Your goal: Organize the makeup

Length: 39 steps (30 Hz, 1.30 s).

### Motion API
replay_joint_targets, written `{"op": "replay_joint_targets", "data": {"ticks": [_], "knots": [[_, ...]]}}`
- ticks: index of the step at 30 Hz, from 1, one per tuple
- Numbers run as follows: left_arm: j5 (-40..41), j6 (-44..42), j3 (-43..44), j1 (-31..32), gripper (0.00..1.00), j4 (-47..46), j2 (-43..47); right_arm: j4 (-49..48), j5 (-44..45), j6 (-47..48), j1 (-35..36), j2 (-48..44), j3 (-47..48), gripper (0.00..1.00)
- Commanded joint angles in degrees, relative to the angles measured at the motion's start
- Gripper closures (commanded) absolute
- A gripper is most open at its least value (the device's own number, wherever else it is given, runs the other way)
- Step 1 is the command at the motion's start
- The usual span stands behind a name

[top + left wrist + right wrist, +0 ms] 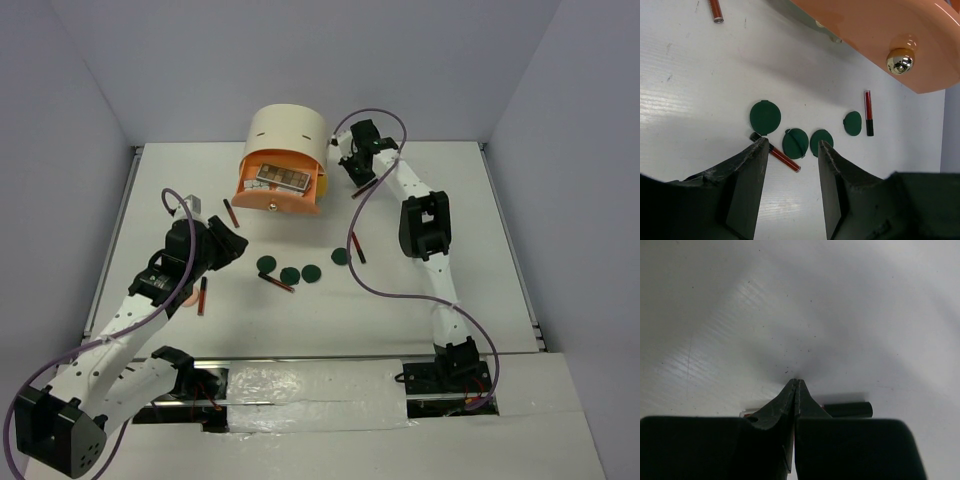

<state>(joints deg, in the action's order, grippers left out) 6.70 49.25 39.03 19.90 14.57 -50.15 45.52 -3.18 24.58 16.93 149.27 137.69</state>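
Four dark green discs (290, 275) lie in a row mid-table; they also show in the left wrist view (795, 143). Thin dark-red sticks lie scattered: one by the discs (277, 283), one at the right end of the row (355, 247), one near the drawer (230, 212), one by the left arm (202, 296). Brown and white palettes (283, 178) lie in the open orange drawer (300, 203). My left gripper (232, 248) is open and empty, left of the discs (792, 141). My right gripper (357, 172) is shut (796, 382); a stick (850, 409) lies under its fingers.
The cream drum-shaped cabinet (288, 128) stands at the back centre, its orange drawer pulled out with a gold knob (899, 61). Something peach (186, 297) peeks from under my left arm. White walls close the table on three sides.
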Motion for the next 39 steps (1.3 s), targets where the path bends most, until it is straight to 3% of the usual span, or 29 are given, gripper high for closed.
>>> {"op": "replay_joint_targets", "data": {"ticks": [1,9,17,29,39], "knots": [[-0.2,-1.0,2.5,0.0,0.44,-0.9,0.9,1.9,0.7,1.3,0.5,0.1,1.4,0.97],[-1.0,-1.0,2.3,0.0,0.44,-1.9,0.7,1.3,0.2,0.6,0.4,-1.4,-1.0,0.97],[-5.7,-2.5,2.4,3.1,0.45,-11.5,-4.9,-1.7,-5.1,-3.7,-1.6,-6.8,-5.0,0.97],[-2.9,-6.8,13.7,6.3,0.55,-15.3,-21.6,-7.0,-23.1,-8.2,-7.8,-22.8,-15.2,0.93],[1.1,-11.2,23.3,6.3,0.54,-13.0,-27.7,-7.4,-28.2,-7.1,-12.1,-30.5,-24.9,0.88]]}}
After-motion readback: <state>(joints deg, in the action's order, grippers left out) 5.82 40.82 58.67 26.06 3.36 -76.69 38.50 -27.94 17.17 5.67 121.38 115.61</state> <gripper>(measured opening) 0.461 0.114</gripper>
